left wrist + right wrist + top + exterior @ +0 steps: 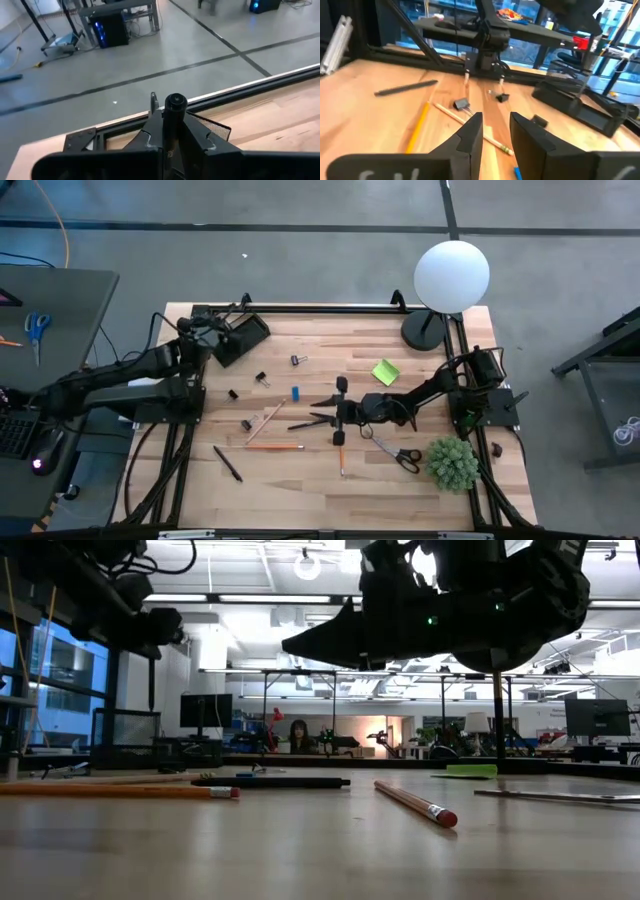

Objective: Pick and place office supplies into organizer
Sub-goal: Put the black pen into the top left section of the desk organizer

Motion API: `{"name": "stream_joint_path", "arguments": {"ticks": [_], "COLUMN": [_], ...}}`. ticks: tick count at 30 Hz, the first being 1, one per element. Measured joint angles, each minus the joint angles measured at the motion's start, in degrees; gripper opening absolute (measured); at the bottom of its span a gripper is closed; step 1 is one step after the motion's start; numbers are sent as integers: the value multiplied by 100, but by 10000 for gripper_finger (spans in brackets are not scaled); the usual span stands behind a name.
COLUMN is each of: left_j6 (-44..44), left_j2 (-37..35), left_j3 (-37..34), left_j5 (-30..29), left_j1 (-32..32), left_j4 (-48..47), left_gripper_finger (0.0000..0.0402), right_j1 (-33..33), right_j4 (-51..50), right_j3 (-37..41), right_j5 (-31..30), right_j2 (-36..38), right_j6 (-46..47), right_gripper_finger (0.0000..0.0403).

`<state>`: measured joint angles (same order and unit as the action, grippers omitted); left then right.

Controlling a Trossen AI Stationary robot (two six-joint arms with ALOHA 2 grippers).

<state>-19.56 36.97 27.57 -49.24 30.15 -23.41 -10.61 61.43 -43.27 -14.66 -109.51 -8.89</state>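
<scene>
Pale butcher-block tabletop (300, 490) fills the frame, scattered with office supplies: an orange pencil (274, 447), a wooden pencil (266, 420) with a pink eraser tip, a black pen (227, 463), small binder clips (298, 360), a blue eraser (296, 392), a lime-green sticky-note pad (385, 371) and black-handled scissors (397, 452). At the far left corner sits the organizer (240, 340), a shallow black tray. Over it hovers the left gripper (213, 332), fingers clamped on a black pen (175, 107) standing upright. Mid-table, the right gripper (495, 135) hangs with fingers apart, nothing between them.

Open-plan lab: concrete floor (300, 250), ceiling strip lights (250, 598), monitors (205, 710).
</scene>
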Motion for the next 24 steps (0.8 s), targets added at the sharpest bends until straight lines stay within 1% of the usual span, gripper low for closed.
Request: {"name": "stream_joint_path", "arguments": {"ticks": [7,12,15,20,24], "left_j6": [-19,103,214,170,71], "left_j2": [-3,-11,-11,1,182], "left_j3": [0,251,404,468,466], "left_j5": [-152,120,189,-105,-313], "left_j1": [273,284,284,289,289], "left_j4": [-21,-29,-202,-679,-895], "left_gripper_finger": [12,12,12,12,12], "right_j1": [130,166,164,159,159], "right_j4": [-342,-550,-611,-653,-653], "right_j3": [-1,-1,-2,-2,-2], "right_j5": [2,5,13,130,144], "right_j2": [0,0,0,0,0], "right_j6": [-32,13,132,263,413], "right_gripper_finger": [87,87,86,85,85]}}
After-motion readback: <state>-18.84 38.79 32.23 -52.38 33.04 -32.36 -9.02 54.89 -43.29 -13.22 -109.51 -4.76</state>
